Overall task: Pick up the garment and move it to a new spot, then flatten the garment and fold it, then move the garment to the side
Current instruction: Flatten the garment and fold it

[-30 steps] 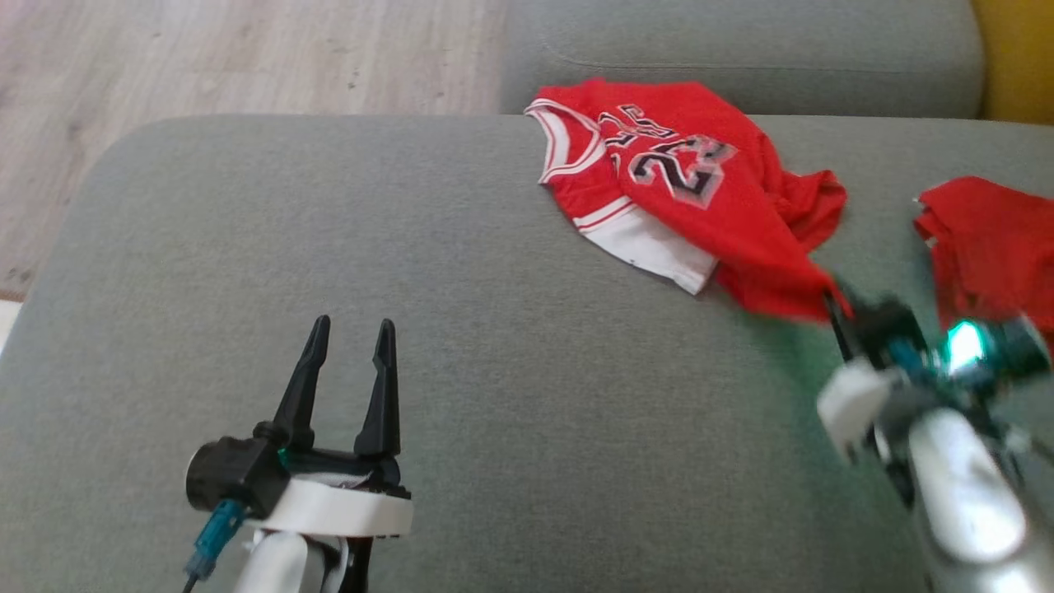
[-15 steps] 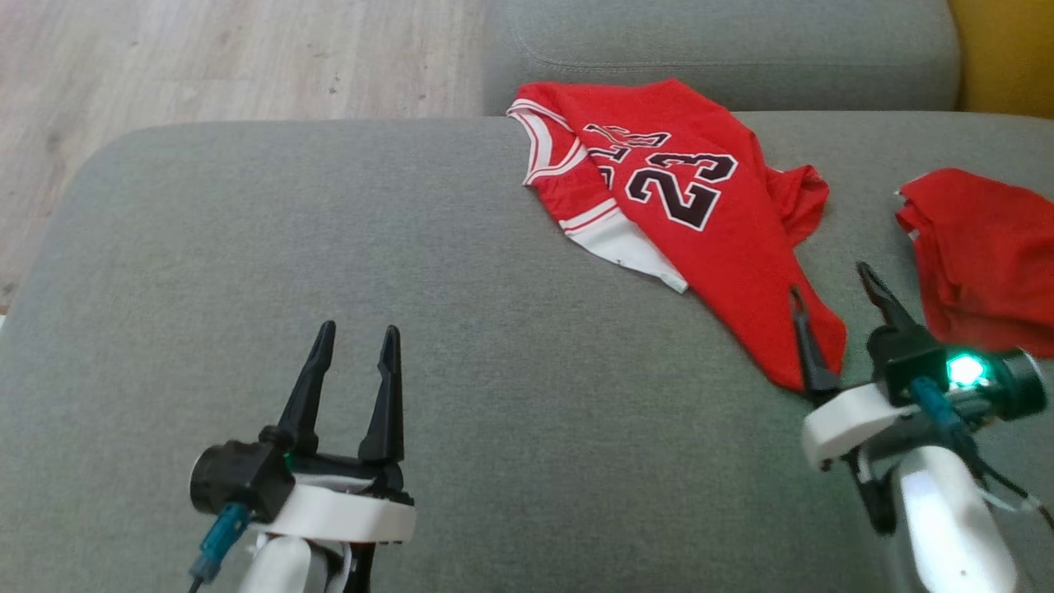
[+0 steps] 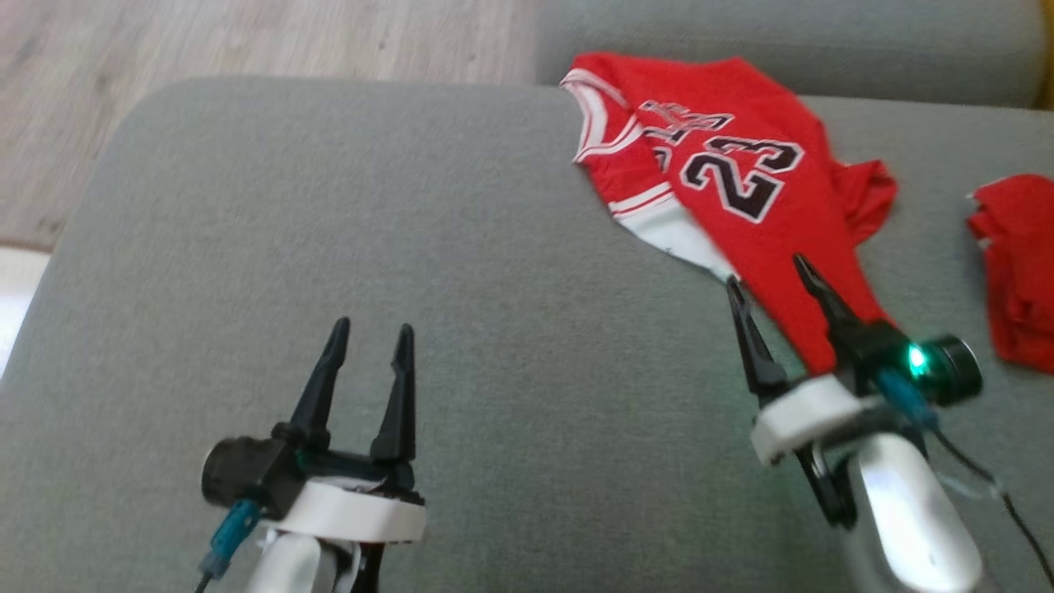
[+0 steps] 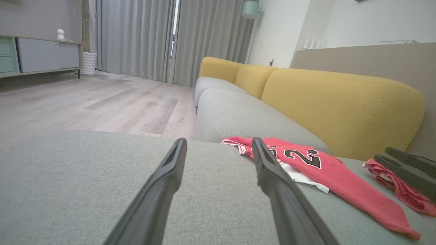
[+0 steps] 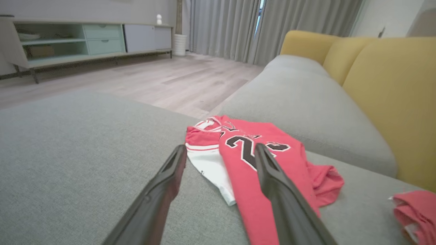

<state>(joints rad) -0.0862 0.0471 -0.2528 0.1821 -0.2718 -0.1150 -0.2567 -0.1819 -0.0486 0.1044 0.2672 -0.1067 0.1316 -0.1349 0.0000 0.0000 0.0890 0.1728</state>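
The garment [image 3: 741, 181] is a red jersey with a black "23" and white trim. It lies crumpled at the back right of the grey sofa seat [image 3: 412, 206], with a narrow tail stretched toward me. My right gripper [image 3: 766, 273] is open and holds nothing; its fingers straddle that tail beside the white hem. In the right wrist view the jersey [image 5: 252, 149] lies between and beyond the open fingers of that gripper [image 5: 220, 148]. My left gripper [image 3: 372, 329] stands open over bare cushion at the lower left, well apart from the jersey [image 4: 316, 163].
A second red cloth [image 3: 1017, 263] lies bunched at the right edge of the seat. Another grey cushion [image 3: 782, 41] and yellow backrests [image 4: 340, 102] border the seat. Wooden floor [image 3: 247, 33] lies past the seat's far left edge.
The right gripper opened and let go of the jersey's tail, which now lies stretched on the seat. The gripper then shifted left over that tail. The head camera also moved.
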